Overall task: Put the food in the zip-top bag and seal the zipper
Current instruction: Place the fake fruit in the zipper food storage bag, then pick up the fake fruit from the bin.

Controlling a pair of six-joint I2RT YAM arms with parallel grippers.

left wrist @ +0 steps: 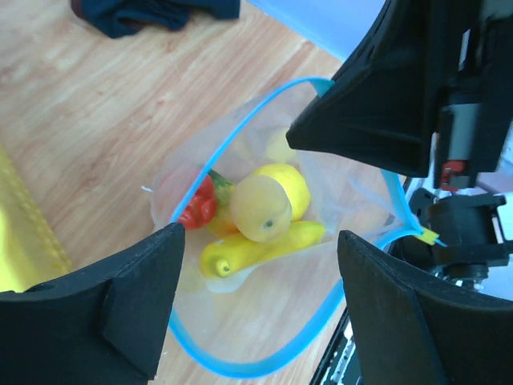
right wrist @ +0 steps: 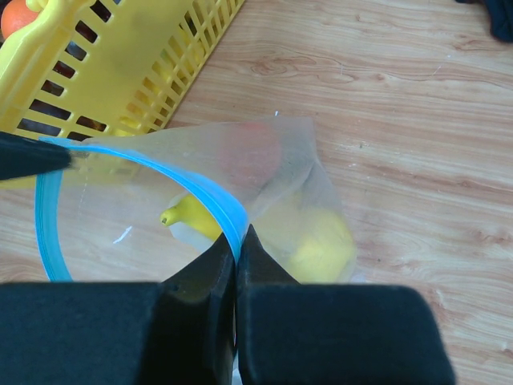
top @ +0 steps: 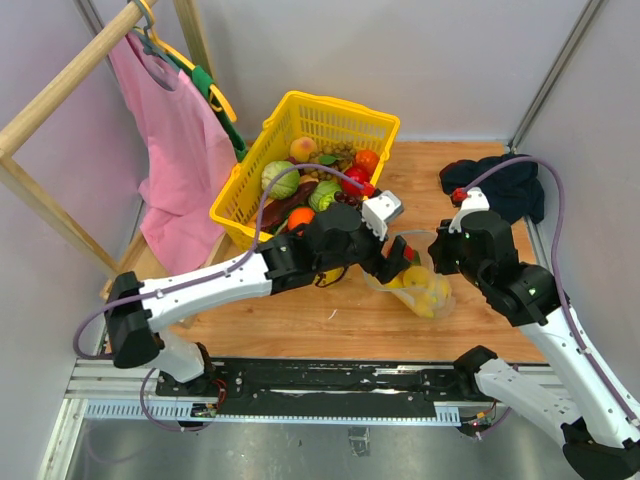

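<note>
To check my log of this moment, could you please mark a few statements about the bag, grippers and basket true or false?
1. The bag has its mouth open. True.
2. The right gripper is open. False: it is shut on the zipper.
3. A lemon lies in the bag. True.
4. The basket is empty. False: it holds food.
5. The left gripper holds a fruit. False: it is open and empty.

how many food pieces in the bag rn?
4 visible in the bag: red piece at left, pale round fruit centre, lemon behind it, banana below. More may be hidden underneath.
</note>
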